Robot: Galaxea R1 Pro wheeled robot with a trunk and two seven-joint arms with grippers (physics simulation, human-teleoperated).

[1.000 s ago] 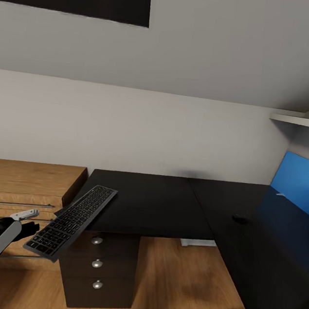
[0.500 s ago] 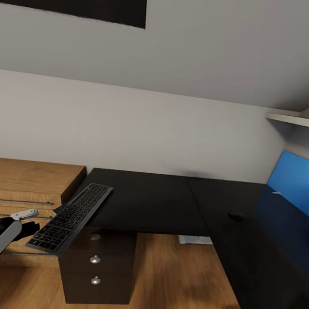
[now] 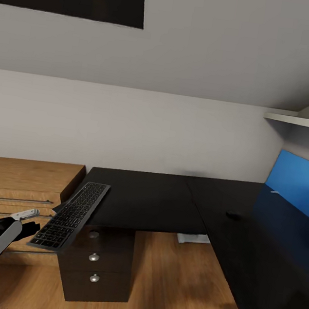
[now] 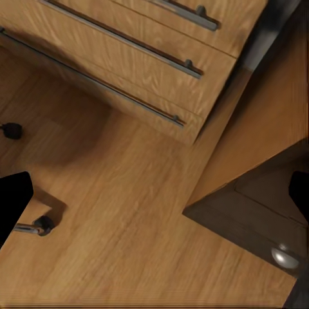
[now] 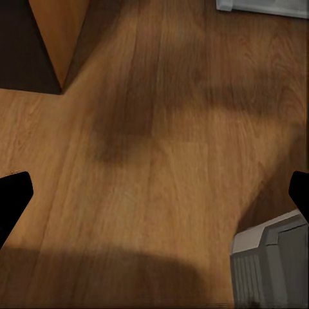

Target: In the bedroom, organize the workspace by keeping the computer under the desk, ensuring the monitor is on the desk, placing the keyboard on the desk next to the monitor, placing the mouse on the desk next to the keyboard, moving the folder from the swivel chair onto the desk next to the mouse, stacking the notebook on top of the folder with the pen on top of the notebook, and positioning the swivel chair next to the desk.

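Pale wall (image 3: 143, 128) runs behind the bench (image 3: 158, 199), whose black top bends in an L with a blue back panel (image 3: 297, 187) along its right arm. From my head camera I see my left hand (image 3: 33, 228) open beside the near end of the keyboard (image 3: 71, 215), not holding it, its far end over the bench's left front corner and its near end out past that corner, above the wooden floor (image 3: 170, 284). Below that corner sits the bench's black drawer pedestal (image 3: 95, 266) with round silver knobs. A light wooden drawer cabinet (image 3: 20, 182) stands just beside the bench on its left. A small dark object (image 3: 232, 215), too small for me to identify, lies on the bench's right arm near the panel. My left wrist camera shows the cabinet's drawer handles, the floor and a pedestal knob (image 4: 284, 256). My right wrist camera shows my right hand (image 5: 154, 196) with its fingertips wide apart over the floor, a grey box (image 5: 273, 261) near it.
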